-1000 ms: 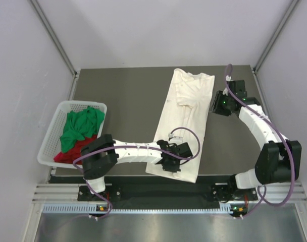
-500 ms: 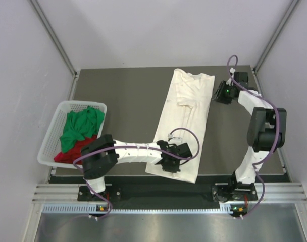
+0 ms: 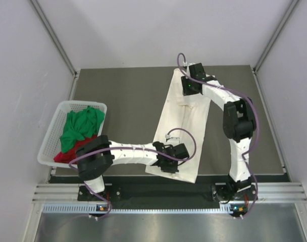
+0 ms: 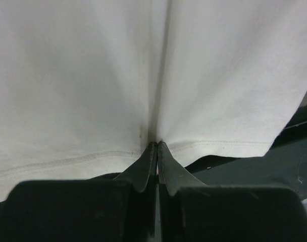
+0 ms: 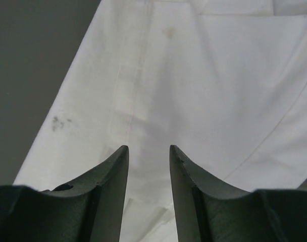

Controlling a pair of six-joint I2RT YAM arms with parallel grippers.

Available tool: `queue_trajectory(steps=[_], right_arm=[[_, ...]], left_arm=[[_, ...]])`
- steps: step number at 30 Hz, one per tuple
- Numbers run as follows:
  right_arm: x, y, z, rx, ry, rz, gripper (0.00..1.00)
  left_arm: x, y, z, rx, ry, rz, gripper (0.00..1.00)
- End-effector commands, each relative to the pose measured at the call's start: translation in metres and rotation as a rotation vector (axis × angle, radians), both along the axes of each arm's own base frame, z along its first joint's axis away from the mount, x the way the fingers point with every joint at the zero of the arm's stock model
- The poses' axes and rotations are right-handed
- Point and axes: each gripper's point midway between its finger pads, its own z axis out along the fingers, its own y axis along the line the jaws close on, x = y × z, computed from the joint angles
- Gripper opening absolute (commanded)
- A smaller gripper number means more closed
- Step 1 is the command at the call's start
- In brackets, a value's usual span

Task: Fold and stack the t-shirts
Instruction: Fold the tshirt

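On table [image 3: 123, 101]: cream-white t-shirt [image 3: 186, 131] lies flat lengthwise, centre-right. At left edge, basket [image 3: 51, 132] holds green t-shirt [image 3: 78, 126] over red t-shirt [image 3: 67, 155]. Near end: left pincer [image 4: 157, 146] clenched on cream hem. Far end: right pincer [image 5: 148, 151] parted, above cloth.

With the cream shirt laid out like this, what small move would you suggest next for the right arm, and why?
Probably lower the right gripper onto the cream t-shirt and close. Its jaws stand open over the cloth's far end, holding nothing, while the left gripper is shut on the near hem, so the fold likely needs a second grip.
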Motion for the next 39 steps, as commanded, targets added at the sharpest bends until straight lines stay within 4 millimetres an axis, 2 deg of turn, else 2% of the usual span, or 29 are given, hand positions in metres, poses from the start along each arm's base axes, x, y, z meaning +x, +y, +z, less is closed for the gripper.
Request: queue_trajectory(steps=[1, 2, 7, 9, 13, 15, 20, 28, 34, 39], right_arm=[[0.016, 0.006, 0.006, -0.104, -0.034, 0.065, 0.39], [0.019, 0.011, 0.01, -0.129, -0.052, 0.098, 0.39], [0.015, 0.023, 0.001, -0.234, -0.055, 0.176, 0.39], [0.014, 0.027, 0.0, -0.25, -0.056, 0.2, 0.4], [0.005, 0.051, 0.002, -0.233, -0.063, 0.26, 0.4], [0.003, 0.057, 0.002, -0.225, -0.061, 0.264, 0.39], [-0.001, 0.053, -0.007, -0.267, -0.037, 0.254, 0.39], [-0.018, 0.052, -0.022, -0.423, 0.003, 0.35, 0.39], [-0.024, 0.059, -0.023, -0.455, 0.004, 0.403, 0.39], [-0.024, 0.056, -0.025, -0.518, 0.002, 0.405, 0.4]], left_arm=[[-0.002, -0.007, 0.02, -0.09, -0.014, 0.007, 0.04], [-0.002, -0.007, 0.022, -0.099, -0.015, 0.011, 0.04], [-0.004, -0.006, 0.017, -0.097, -0.003, 0.012, 0.02], [-0.004, -0.009, 0.017, -0.101, 0.001, 0.01, 0.02], [-0.005, -0.012, 0.013, -0.094, 0.015, 0.009, 0.0], [-0.005, -0.012, 0.013, -0.094, 0.014, 0.009, 0.0], [-0.005, -0.009, 0.013, -0.092, 0.011, 0.014, 0.0], [-0.006, -0.009, 0.013, -0.093, 0.012, 0.018, 0.0], [-0.006, -0.01, 0.013, -0.092, 0.014, 0.018, 0.0], [-0.006, -0.01, 0.014, -0.095, 0.014, 0.016, 0.0]])
